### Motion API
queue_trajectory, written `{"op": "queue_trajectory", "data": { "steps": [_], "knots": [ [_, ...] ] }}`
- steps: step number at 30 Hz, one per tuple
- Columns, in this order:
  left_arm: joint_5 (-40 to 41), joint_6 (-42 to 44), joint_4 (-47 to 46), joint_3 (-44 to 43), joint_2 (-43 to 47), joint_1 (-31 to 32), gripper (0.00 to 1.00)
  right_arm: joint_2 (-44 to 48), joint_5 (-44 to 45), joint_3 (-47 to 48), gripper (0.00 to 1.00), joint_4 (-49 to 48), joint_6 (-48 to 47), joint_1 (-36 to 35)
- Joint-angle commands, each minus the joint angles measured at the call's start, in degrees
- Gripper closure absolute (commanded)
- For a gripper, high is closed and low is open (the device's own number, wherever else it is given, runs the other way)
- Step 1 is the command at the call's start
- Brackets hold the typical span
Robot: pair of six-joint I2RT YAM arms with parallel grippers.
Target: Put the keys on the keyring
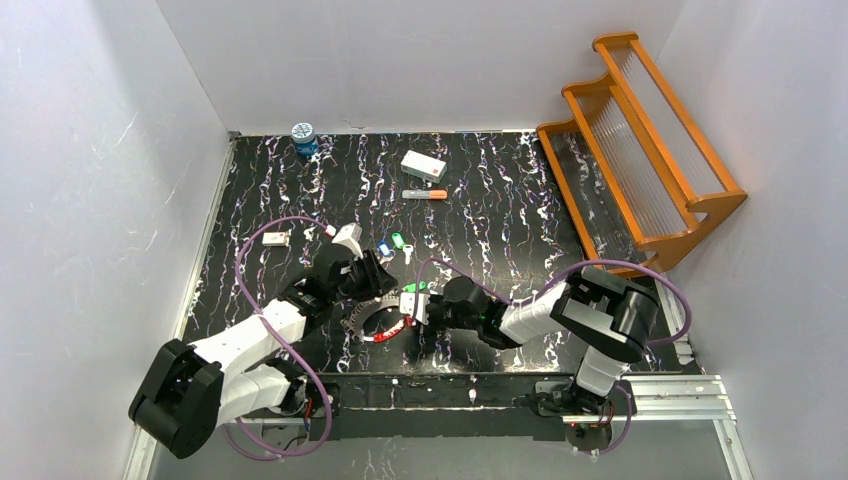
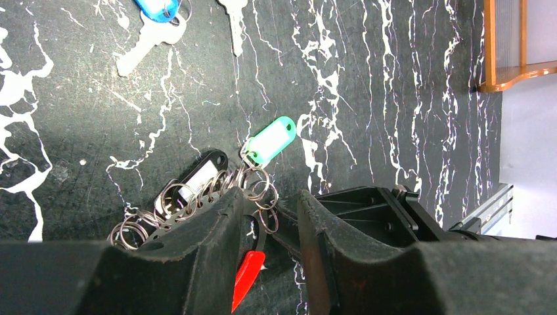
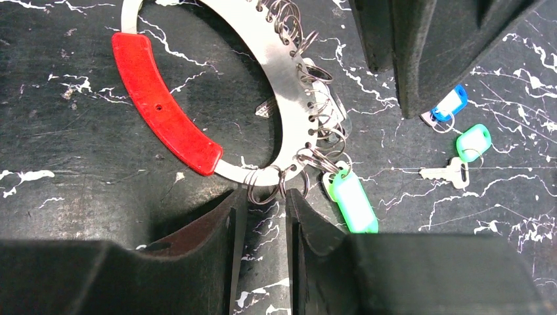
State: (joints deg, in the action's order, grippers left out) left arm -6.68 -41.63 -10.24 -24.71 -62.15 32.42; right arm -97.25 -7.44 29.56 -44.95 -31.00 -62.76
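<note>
The keyring (image 3: 164, 105) sat between both grippers. The left gripper (image 2: 272, 203) and the right gripper (image 3: 265, 197) each stood narrowly parted at its rim; whether either pinched it could not be told. The keys (image 1: 393, 246) lay loose just beyond the keyring's far side.

a robot lab test cell. plain white walls (image 1: 90, 180) box in a black marbled desk (image 1: 500, 215), with two robot arms (image 1: 250, 345) bolted at its near edge.
</note>
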Motion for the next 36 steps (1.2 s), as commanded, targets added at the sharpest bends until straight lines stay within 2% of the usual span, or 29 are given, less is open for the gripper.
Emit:
{"op": "queue_trajectory", "data": {
  "steps": [1, 14, 22, 27, 31, 36],
  "knots": [
    [0.0, 0.1, 0.1, -0.5, 1.1, 0.1, 0.65, -1.6, -1.5, 0.2, 0.63, 4.3, -1.9, -0.4],
    [0.1, 0.3, 0.1, -0.5, 1.0, 0.1, 0.65, -2.5, -5.5, -0.2, 0.6, 3.5, -3.3, -1.6],
    [-0.2, 0.3, -0.1, -0.6, 0.6, 0.1, 0.65, -4.8, 0.2, 1.8, 0.63, 4.3, -3.1, -1.9],
    [0.0, 0.5, 0.3, -0.9, 0.8, 0.1, 0.65, -5.8, 5.6, 5.9, 0.81, 10.0, -0.7, -1.9],
    [0.1, 0.5, 0.5, -0.9, 1.0, 0.1, 0.65, -5.3, 8.1, 6.1, 0.98, 10.4, 0.8, -1.9],
    [0.6, 1.4, 1.6, -1.6, 1.3, 0.1, 0.65, -3.1, 10.4, 5.1, 0.99, 10.6, 0.6, -1.9]
  ]
}}
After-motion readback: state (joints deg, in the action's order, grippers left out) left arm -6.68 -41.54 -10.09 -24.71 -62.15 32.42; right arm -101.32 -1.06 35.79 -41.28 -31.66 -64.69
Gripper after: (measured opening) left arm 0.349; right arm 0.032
